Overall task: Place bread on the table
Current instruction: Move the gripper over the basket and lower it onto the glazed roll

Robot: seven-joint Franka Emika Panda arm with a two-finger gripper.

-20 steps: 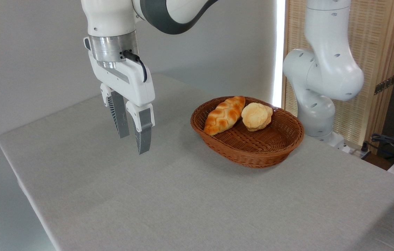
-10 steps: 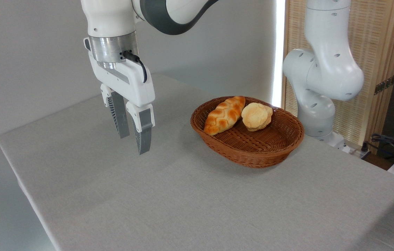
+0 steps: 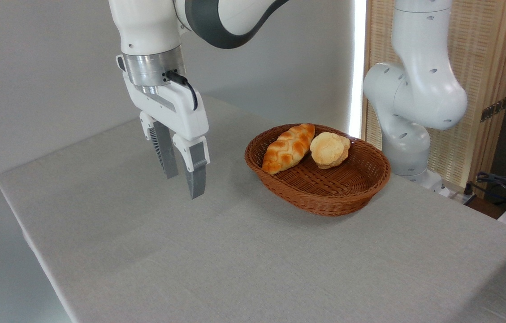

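So the only real change from a second ago is the arm: the pincer (image 3: 184, 177) has slid a bit to the right, toward the basket (image 3: 324, 197), and sits maybe a touch lower in the picture. It hangs over the bare grey table (image 3: 235, 260), fingers pointing down, parted by a wide gap with nothing between them. It's well to the left of the basket, not touching anything.

Everything else looks exactly where it was. The bread (image 3: 288, 148), the braided golden-orange loaf, lies in the left part of the basket, tilted so its upper end leans on the far rim and its lower end points toward the near left wall. The round pale bun (image 3: 329, 150) sits just beside it on the right, the two touching or very nearly so. The basket stands on the table toward the far right side, near the arm's white base (image 3: 414, 134).

No brand names, labels or writing I can read anywhere.
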